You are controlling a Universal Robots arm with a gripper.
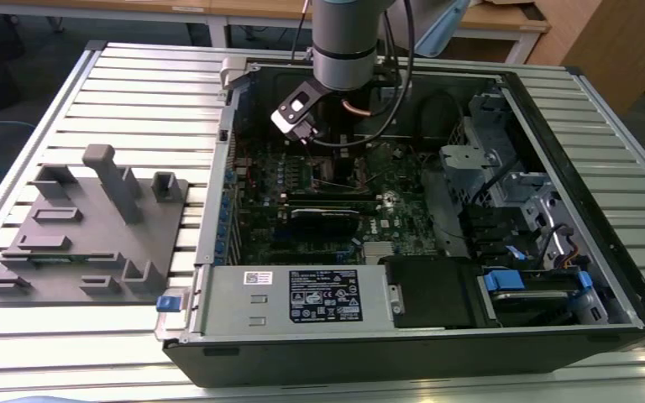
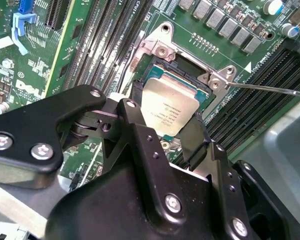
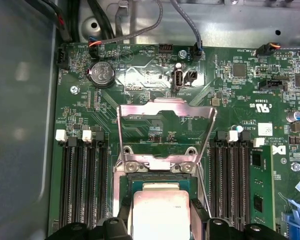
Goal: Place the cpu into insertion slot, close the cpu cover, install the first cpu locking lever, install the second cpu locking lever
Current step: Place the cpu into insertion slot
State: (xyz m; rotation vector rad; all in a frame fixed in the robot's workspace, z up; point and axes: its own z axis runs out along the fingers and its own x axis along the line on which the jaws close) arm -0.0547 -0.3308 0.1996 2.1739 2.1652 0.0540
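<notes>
The cpu (image 2: pixel 171 106), a small square chip with a dull silver top, sits between my gripper's (image 2: pixel 165 114) black fingers (image 2: pixel 136 107), level with the insertion slot (image 2: pixel 187 76). The jaws press its two opposite edges. In the first wrist view the cpu (image 3: pixel 159 207) lies within the slot's rim (image 3: pixel 155 177), and the cpu cover (image 3: pixel 165 106) stands raised behind it, its window showing the board. A thin locking lever (image 2: pixel 270 89) sticks out beside the socket. In the exterior view my gripper (image 1: pixel 328 166) reaches down into the open computer case.
Long black memory slots (image 3: pixel 85 185) flank the socket on both sides. The power supply with its label (image 1: pixel 325 295) and drive bays (image 1: pixel 524 277) fill the case front. A grey fixture block (image 1: pixel 87 227) stands on the slatted table at the exterior view's left.
</notes>
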